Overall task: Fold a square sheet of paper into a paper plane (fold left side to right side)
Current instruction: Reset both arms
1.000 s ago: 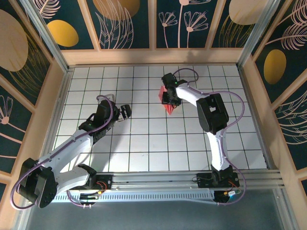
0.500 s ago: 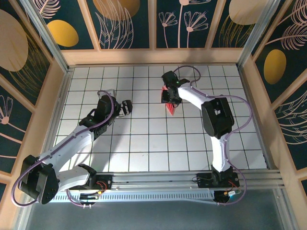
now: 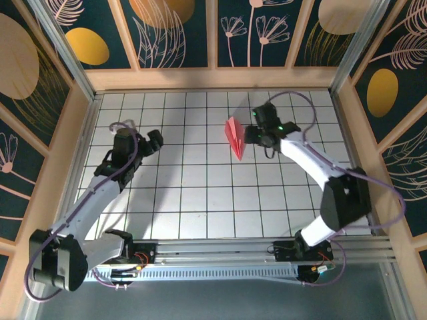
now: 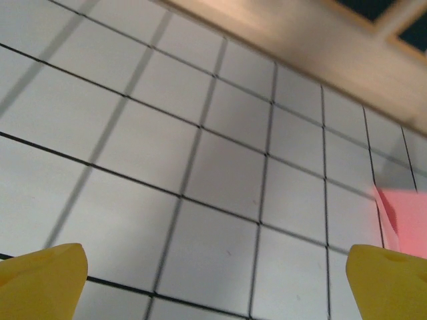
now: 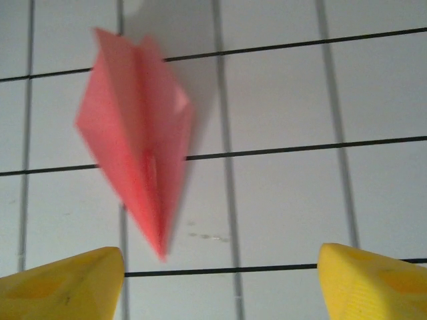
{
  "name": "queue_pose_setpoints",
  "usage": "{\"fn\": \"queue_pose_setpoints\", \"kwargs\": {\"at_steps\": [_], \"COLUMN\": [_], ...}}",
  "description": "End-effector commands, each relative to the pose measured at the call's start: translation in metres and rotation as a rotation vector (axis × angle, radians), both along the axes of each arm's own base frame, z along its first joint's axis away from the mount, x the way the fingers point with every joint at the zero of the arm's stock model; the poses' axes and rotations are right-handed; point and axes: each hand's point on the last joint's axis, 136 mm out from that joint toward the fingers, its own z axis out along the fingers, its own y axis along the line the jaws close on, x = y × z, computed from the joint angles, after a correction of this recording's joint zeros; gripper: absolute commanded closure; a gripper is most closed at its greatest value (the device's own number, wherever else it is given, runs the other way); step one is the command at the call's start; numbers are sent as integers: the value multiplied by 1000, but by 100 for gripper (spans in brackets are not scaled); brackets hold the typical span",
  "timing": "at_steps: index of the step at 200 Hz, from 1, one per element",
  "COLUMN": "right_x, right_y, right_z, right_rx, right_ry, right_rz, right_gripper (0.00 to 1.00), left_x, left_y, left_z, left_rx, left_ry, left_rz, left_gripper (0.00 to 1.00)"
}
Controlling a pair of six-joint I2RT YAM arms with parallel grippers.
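Paper plane [image 3: 234, 138] on gridded table [image 3: 200, 200], floral walls [image 3: 173, 33]

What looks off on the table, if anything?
Nothing stands out. The paper plane is a tidy pointed dart on the white grid tiles, with no visible tears and its nose toward the near edge. The right pincer is open close by, holding nothing. The left pincer is open, well off to the left.

White-and-black arms [image 3: 90, 200], purple cables [image 3: 293, 93], yellow fingertips [image 5: 60, 280]
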Motion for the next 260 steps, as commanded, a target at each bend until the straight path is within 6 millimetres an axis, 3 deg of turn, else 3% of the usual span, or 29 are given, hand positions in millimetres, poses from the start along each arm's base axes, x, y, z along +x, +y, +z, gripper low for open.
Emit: {"fn": "queue_pose_setpoints", "kwargs": {"at_steps": [1,23,34,46,67,83,120,144,194,260], "right_x": [5,-3,-4,-8,-13,-13,-9,-7,-10,-3], "right_y": [-46,-89,-110,-129,-154,-162,-157,-149,-144,-147], "right_z": [13,18,25,24,19,9,-14,-5,-28,-30], "right_rx": [-26,-17,-5,-5,-5,-2,-29,-59,-36,-3], "right_ry": [-144,-269,-359,-446,-602,-673,-756,-832,-826,-805], "right_rz": [-69,-153,-199,-232,-279,-278,-212,-148,-106,-98], "right_gripper": [18,9,2,1,1,1,1,1,1,1], "left_x": [-6,-11,-12,-12,-12,-14,-11,-10,-2,2], "left_y": [36,65,74,79,88,97,105,104,95,93], "left_z": [2,-6,-11,-15,-17,-18,-19,-20,-30,-38], "left_rx": [47,153,183,213,287,351,460,446,451,488], "left_ry": [-47,-49,-55,-82,-149,-197,-244,-298,-352,-445], "left_rz": [120,221,248,259,283,308,307,294,238,219], "left_gripper": [1,1,1,1,1,1,1,1,1,1]}}
